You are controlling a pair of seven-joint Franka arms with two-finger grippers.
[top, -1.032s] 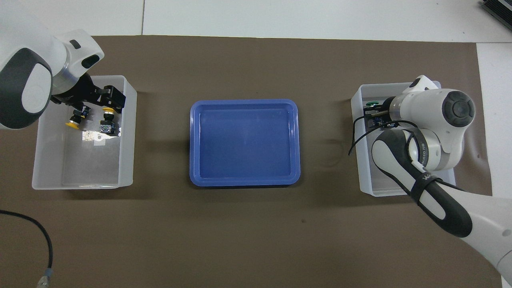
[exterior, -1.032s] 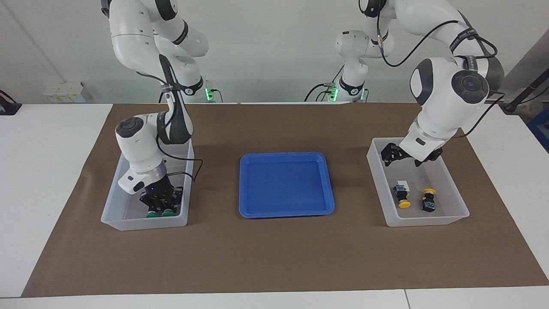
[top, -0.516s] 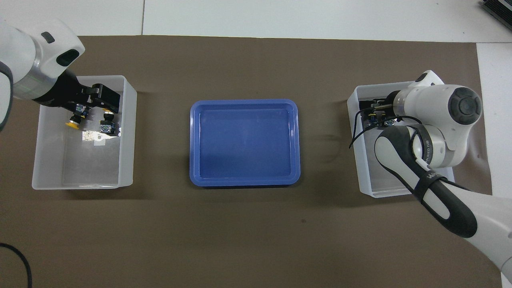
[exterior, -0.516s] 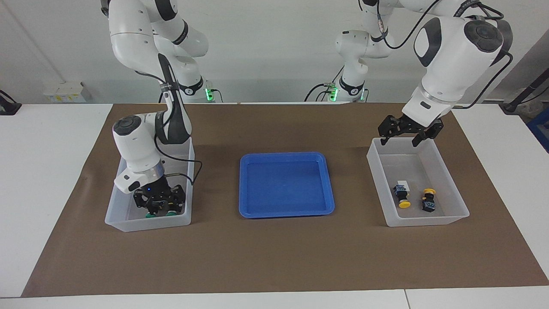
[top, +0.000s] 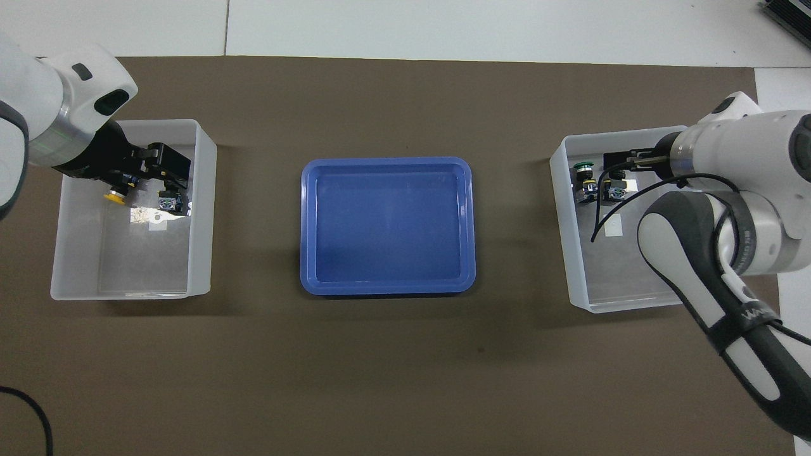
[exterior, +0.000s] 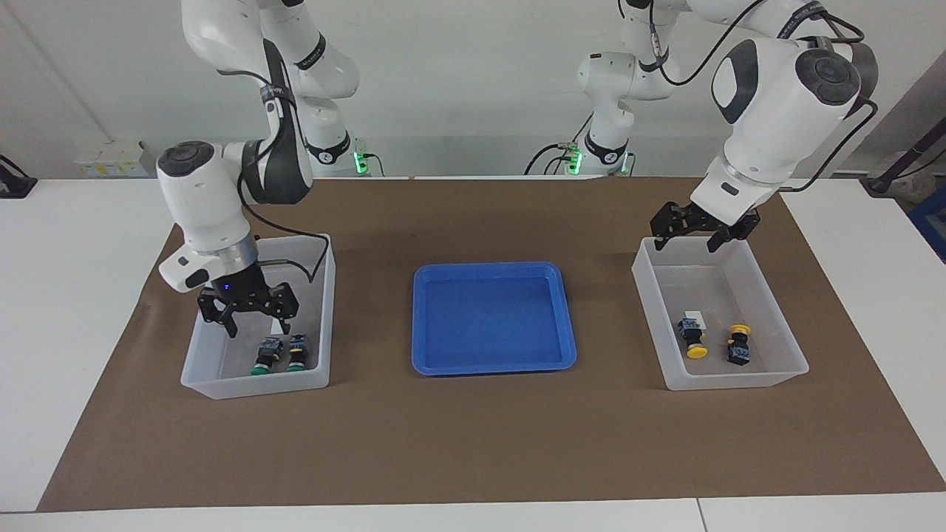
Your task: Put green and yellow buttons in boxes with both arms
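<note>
Looking across the desk (exterior: 473, 443), I see both boxes loaded and both arms up. My right end effector (exterior: 248, 314) hangs over the box (exterior: 222, 384) at the right arm's end, its fingers spread and nothing between them. Below it, in the part of that box farther from the robots, two green buttons (exterior: 267, 356) lie side by side, just touching or nearly so, caps pointing away from the robots. In the overhead view I can make out one green cap (top: 583, 166) near the box wall (top: 561, 209), with the second button just beside it partly under the arm's cable.

My left end effector (exterior: 702, 230) hangs over the other box (exterior: 732, 380), jaws apart and empty. Two yellow buttons (exterior: 692, 338) lie in that box, in the half farther from the robots, a little apart from each other; the second one (exterior: 737, 344) sits closer to the left arm's end. From overhead the end effector (top: 147, 171) covers part of them, and only one yellow cap (top: 114, 196) shows clearly.

Between the boxes sits a blue tray (exterior: 494, 362), well apart from either one, on the brown mat (exterior: 473, 436).
</note>
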